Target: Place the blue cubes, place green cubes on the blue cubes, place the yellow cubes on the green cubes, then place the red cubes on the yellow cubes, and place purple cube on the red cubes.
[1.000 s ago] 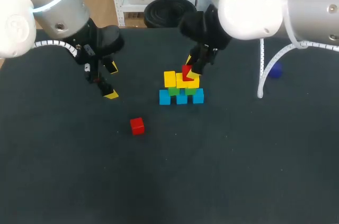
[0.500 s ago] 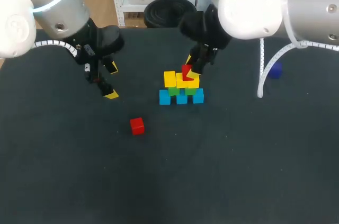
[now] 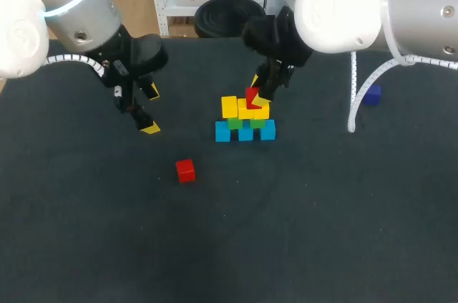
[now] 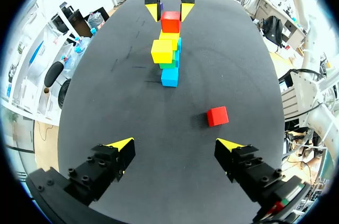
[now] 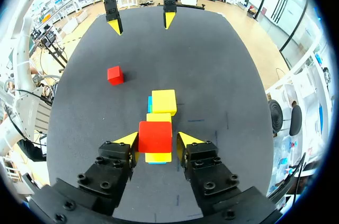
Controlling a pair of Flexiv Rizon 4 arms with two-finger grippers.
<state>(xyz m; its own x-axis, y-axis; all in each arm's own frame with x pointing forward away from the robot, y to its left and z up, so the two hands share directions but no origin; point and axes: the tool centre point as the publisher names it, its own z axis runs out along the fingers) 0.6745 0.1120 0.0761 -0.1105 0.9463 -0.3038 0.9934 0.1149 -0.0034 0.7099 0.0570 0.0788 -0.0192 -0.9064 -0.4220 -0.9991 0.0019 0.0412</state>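
A stack stands mid-table: three blue cubes (image 3: 245, 133) in a row, green cubes (image 3: 235, 123) on them, and three yellow cubes (image 3: 229, 107) on the green. My right gripper (image 3: 256, 95) is shut on a red cube (image 5: 155, 136) and holds it on the middle and right-hand yellow cubes (image 5: 159, 156). A second red cube (image 3: 185, 170) lies loose in front of the stack, to its left. The purple cube (image 3: 371, 94) sits far right, behind a cable. Left of the stack, my left gripper (image 3: 151, 109) hangs open and empty over bare table; the loose red cube (image 4: 217, 116) lies ahead of its right finger.
A white cable loop (image 3: 353, 102) hangs from my right arm between the stack and the purple cube. The dark table (image 3: 300, 231) stretches wide in front of the stack.
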